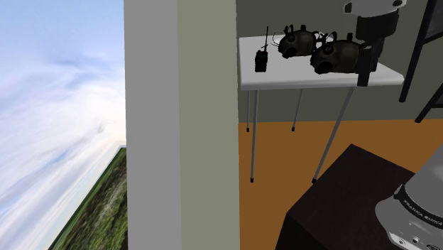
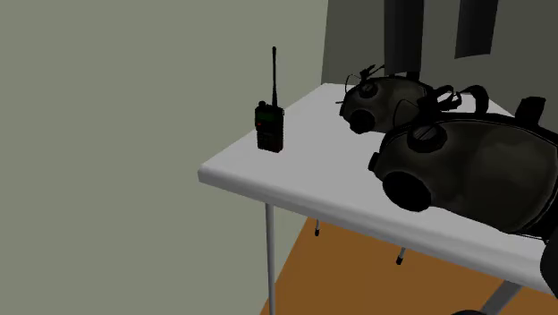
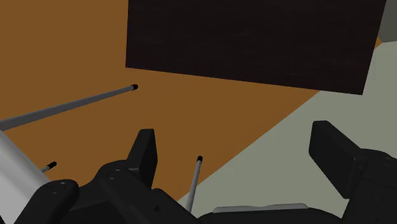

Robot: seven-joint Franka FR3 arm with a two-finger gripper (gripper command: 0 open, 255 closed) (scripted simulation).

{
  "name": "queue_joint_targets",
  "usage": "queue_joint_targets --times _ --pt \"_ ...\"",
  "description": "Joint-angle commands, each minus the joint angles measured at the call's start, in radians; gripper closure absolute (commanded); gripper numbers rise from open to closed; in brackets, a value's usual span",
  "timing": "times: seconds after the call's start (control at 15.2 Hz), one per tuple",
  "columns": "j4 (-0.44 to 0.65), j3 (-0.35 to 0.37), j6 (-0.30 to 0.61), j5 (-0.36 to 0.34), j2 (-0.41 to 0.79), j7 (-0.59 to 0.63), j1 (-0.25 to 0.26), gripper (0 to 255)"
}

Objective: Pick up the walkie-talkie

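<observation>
Shoulder view: grey-green wall takes up the foreground, with sky and grass on the view's left. Its edge meets the table's left end in this view.

Orange floor runs under everything. The dark stand sits at lower right.

The white table stands on thin grey legs. Two dark gas masks lie on it close together, right mask and left mask.

The walkie-talkie is black and stands upright with its antenna up. It is near the table corner on the second exterior view's left, apart from the masks.

The gripper hangs at the table's right end in the shoulder view, just beside the right mask. Both masks lie between it and the walkie-talkie.

In the wrist view the fingers are spread wide with nothing between them. The camera faces the floor, table legs and stand.
</observation>
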Motion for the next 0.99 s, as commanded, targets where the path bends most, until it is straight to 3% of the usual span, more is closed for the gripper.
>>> queue_joint_targets --times 0.0,0.92 --pt "0.000 0.000 0.000 0.000 0.000 0.000 0.000 0" --pt "0.043 -0.023 0.596 0.005 0.310 0.105 -0.035 0"
